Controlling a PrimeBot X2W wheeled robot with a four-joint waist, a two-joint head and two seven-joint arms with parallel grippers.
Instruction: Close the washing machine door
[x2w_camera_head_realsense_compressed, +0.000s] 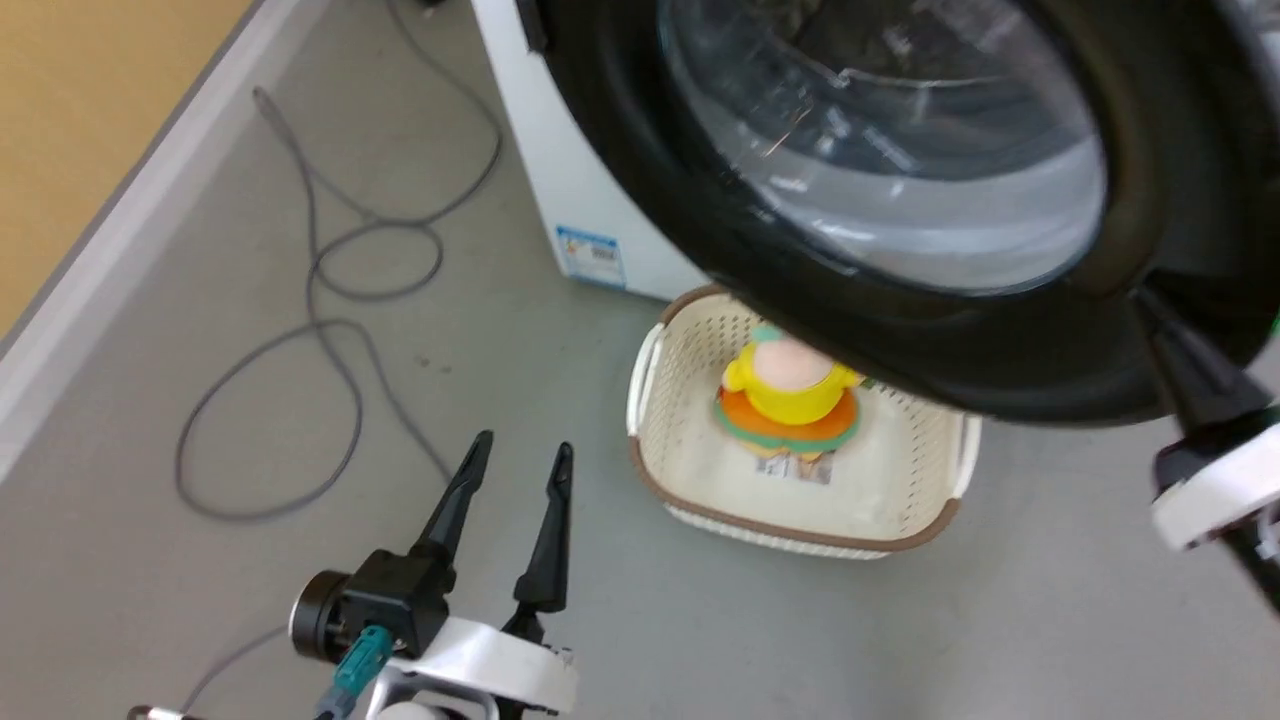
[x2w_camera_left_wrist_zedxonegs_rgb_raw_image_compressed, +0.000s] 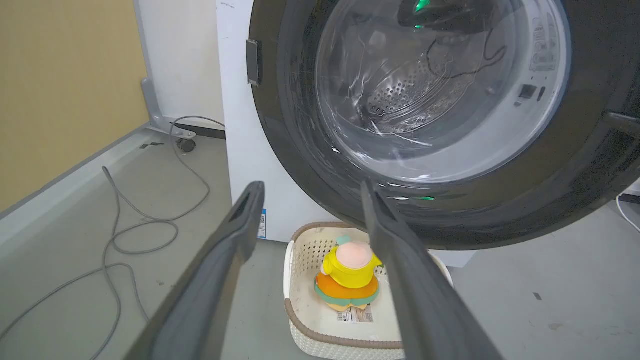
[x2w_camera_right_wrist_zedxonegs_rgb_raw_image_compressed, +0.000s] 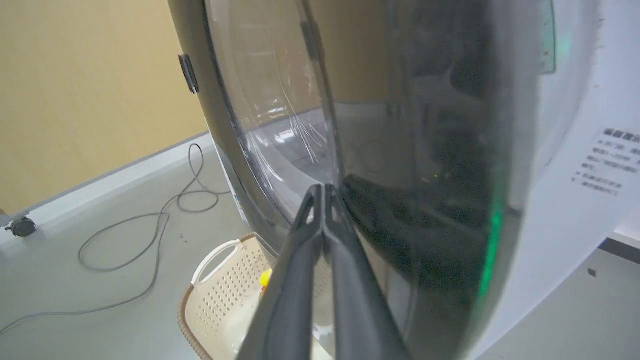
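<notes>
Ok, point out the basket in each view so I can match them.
Head view: basket, lower centre, under the door.
Left wrist view: bottom centre, below the door.
Right wrist view: bottom edge, left of centre, partly hidden.
Shared landmark: the door's black rim, just above the basket.

The door (x2w_camera_head_realsense_compressed: 880, 150) is black-rimmed, the machine (x2w_camera_head_realsense_compressed: 560, 170) white, the basket (x2w_camera_head_realsense_compressed: 690, 440) cream (brown-edged, perforated).
</notes>
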